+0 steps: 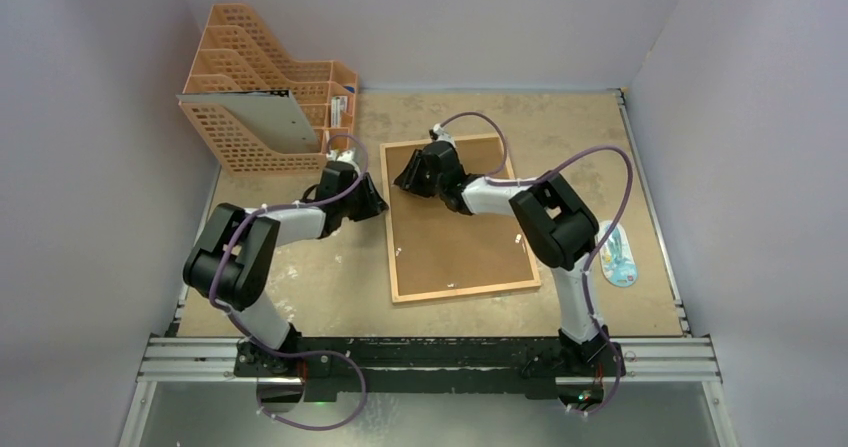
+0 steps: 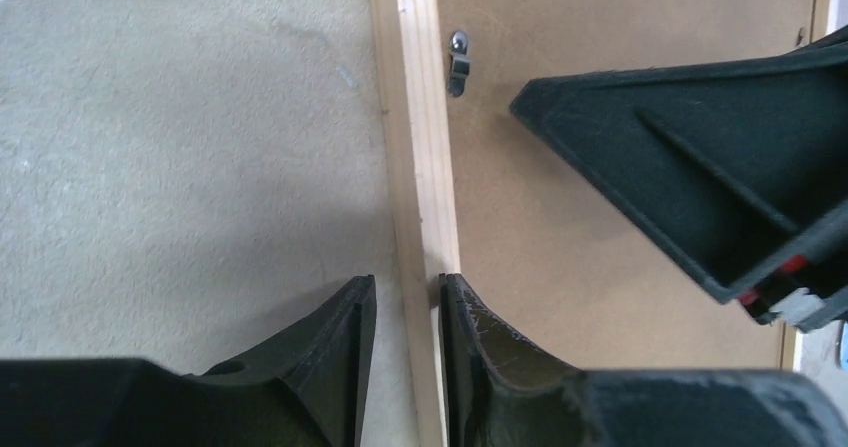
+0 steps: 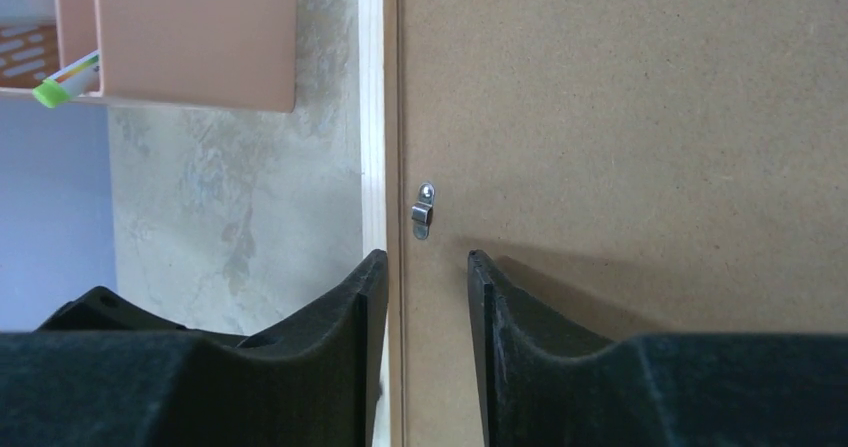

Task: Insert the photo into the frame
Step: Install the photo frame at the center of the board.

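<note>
The light-wood frame (image 1: 465, 292) lies face down on the table with the brown hardboard backing (image 1: 450, 242) in it. The photo is hidden; no printed face shows. My left gripper (image 1: 378, 202) is at the frame's left rail (image 2: 425, 147); in the left wrist view its jaws (image 2: 407, 282) straddle the rail, the right finger touching it, a thin gap at the left finger. My right gripper (image 1: 405, 177) is open over the frame's far left corner; its jaws (image 3: 427, 257) stand above the rail (image 3: 372, 117) and the backing (image 3: 620, 117), near a metal clip (image 3: 423, 210).
An orange file rack (image 1: 250, 57) stands at the back left with a pale grey sheet (image 1: 265, 117) standing in its front slot. A blue and white packet (image 1: 620, 255) lies at the right edge of the table. Walls close in three sides.
</note>
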Robot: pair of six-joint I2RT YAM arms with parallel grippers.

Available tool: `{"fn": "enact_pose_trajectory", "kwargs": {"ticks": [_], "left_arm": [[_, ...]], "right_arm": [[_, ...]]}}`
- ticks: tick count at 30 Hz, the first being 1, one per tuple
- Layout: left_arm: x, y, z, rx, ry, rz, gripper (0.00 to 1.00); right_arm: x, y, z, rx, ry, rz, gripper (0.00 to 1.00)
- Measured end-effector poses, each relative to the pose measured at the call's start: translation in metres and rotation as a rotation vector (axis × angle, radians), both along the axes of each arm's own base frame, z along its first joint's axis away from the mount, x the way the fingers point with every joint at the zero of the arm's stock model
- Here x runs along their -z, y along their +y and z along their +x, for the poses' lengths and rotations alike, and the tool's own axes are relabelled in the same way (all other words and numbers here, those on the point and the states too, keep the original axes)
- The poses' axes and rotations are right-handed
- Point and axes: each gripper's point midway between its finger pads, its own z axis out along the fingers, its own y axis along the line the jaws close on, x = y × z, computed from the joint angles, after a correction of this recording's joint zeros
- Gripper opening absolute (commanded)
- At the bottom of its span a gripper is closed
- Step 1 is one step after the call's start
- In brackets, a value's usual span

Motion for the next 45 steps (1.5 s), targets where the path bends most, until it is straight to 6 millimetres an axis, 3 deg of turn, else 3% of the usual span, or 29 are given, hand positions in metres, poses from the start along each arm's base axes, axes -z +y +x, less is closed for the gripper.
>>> {"fn": "enact_pose_trajectory", "kwargs": {"ticks": [17, 39, 45], "left_arm": [[-0.001, -0.012, 0.015, 0.049, 0.007, -0.039, 0.13], [-0.001, -0.014, 0.019, 0.060, 0.003, -0.059, 0.06], [-0.001, -0.015, 0.021, 0.064, -0.004, -0.069, 0.05]], "right_arm": [[0.009, 0.023, 0.013, -0.059, 0.010, 0.047, 0.29], [0.008, 0.022, 0.018, 0.038, 0.072, 0.208, 0.25], [0.005, 0.023, 0.020, 0.087, 0.103, 0.259, 0.32]]}}
